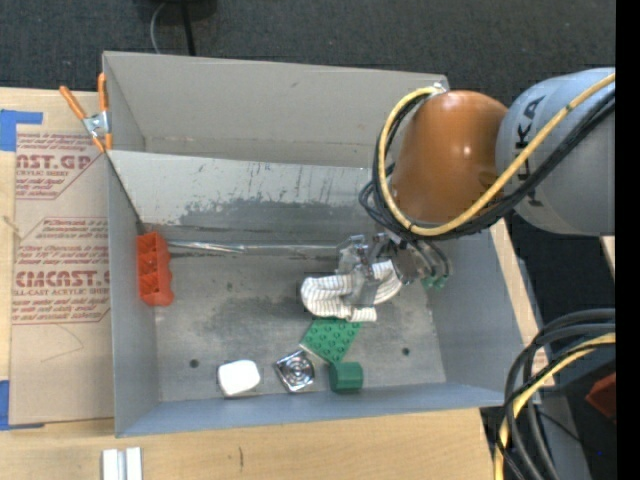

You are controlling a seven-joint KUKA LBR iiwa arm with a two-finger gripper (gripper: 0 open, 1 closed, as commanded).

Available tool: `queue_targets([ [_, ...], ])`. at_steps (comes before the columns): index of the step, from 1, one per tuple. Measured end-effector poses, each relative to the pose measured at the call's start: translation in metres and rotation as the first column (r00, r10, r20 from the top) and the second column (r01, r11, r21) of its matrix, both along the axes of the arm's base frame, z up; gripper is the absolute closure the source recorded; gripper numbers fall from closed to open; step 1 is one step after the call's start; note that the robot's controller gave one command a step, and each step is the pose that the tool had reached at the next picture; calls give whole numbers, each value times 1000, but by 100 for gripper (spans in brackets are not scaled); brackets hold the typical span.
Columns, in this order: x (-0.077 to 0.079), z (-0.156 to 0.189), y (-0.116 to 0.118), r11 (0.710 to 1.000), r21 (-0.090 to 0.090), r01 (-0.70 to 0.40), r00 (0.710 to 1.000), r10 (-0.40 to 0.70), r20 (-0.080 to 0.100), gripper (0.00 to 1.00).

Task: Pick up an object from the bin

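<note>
Fabric [330, 293], or what looks like it, white with grey stripes, lies crumpled on the floor of the bin [230, 308], right of centre. The gripper [372, 276] sits low on its right end; whether it is clamped or spread I cannot tell. Just below lies a green studded plate [330, 338], then a green block [347, 375], a shiny metal piece [295, 370] and a white oval [238, 376] by the front wall. An orange brick [153, 266] stands against the left wall.

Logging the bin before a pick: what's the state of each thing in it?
End effector: low, at the striped thing.
Striped thing: lying against the green plate.
Green plate: lying flat.
Green block: loose, beside the plate.
Metal piece: loose, near the front.
White lump: lying alone.
Orange block: against the bin wall.
</note>
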State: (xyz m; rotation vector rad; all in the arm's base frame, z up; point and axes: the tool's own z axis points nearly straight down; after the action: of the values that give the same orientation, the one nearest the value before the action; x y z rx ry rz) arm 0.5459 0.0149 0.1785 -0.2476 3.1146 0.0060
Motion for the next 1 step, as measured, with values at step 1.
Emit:
queue_targets([
  [1,0,0,0,1000,0,0,1000,0,0,100],
])
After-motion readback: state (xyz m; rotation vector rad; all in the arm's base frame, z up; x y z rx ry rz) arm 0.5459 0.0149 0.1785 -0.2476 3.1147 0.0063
